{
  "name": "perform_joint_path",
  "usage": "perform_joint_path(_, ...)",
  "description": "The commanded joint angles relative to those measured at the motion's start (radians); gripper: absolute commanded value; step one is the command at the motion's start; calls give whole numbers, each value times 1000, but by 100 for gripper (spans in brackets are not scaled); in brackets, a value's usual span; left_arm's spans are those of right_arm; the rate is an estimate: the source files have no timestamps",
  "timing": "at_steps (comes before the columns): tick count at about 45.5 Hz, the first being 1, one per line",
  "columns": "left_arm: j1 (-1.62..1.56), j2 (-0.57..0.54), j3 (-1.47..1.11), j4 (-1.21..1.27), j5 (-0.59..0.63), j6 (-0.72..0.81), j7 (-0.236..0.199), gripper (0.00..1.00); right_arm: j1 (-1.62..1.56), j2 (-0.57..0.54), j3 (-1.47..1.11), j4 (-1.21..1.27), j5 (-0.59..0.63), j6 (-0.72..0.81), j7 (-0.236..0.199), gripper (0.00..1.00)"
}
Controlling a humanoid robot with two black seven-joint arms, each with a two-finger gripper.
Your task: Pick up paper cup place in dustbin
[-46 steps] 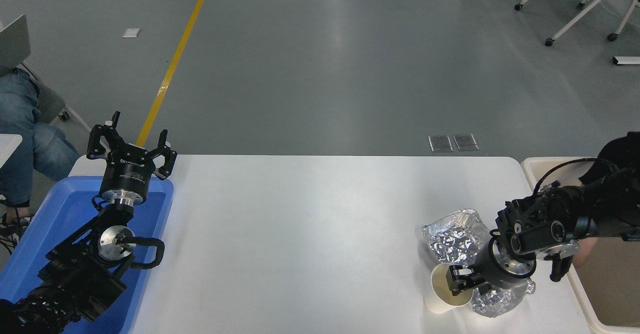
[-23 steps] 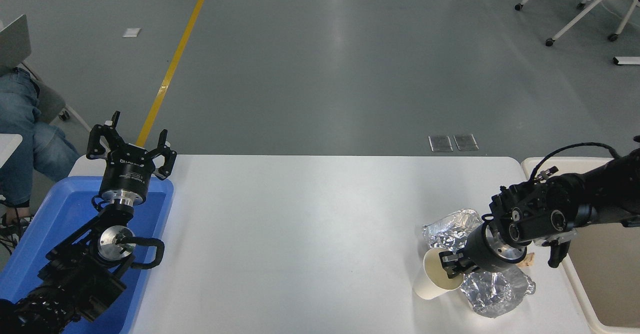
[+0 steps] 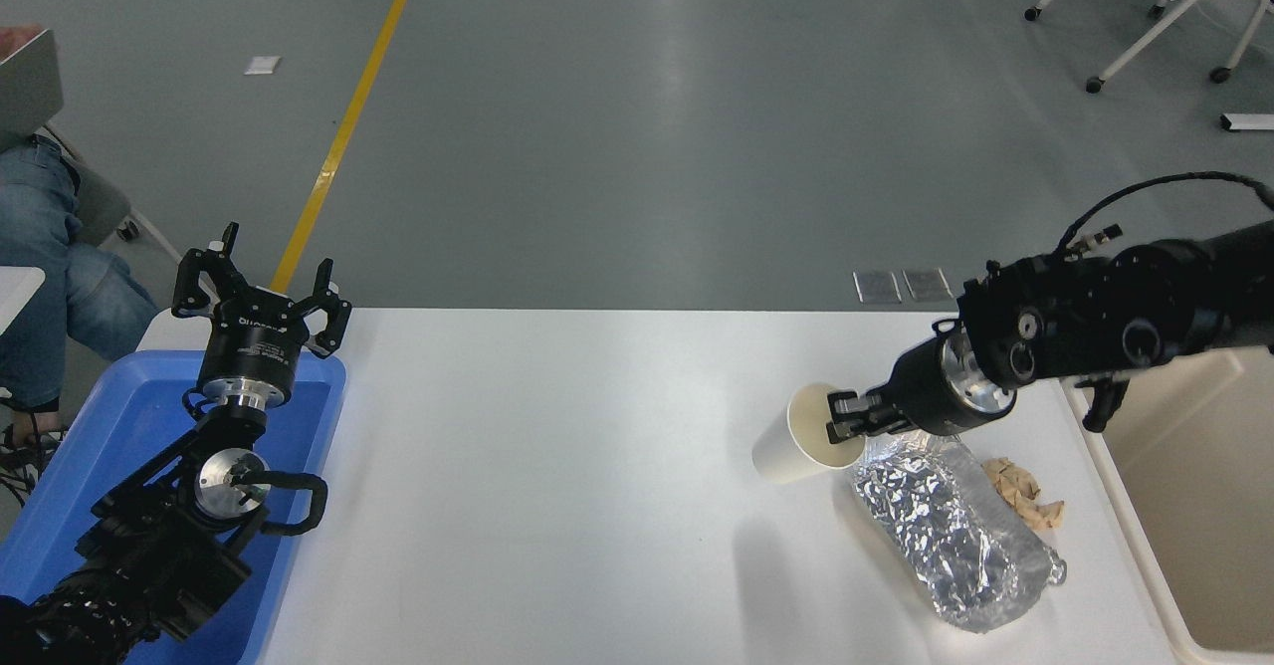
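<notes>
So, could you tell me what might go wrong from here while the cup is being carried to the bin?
The right gripper pinches the small cream-white paper cup only at its rim, tilted, so it could slip or crush. The large cream-beige plastic dustbin lies to the right, past the crumpled silver foil bag and brown scraps; a low swing might knock them.

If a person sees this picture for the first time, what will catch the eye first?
First, the right hand holding the paper cup by its rim above the white table. Just below lies a crumpled foil bag with brown scraps beside it. The left hand waits over a blue tray at the far left.
</notes>
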Motion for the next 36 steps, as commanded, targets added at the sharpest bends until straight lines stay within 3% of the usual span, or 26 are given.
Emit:
perform_joint_path(1,0,0,0,1,0,0,0,99,143,-47,18,-5,41,4,7,0)
perform_joint_path(21,0,0,0,0,0,0,0,99,312,-128,17,-49,58,62,7,0)
perform_joint_path(36,0,0,0,0,0,0,0,99,104,-128,-21,-445,258,51,-2,0)
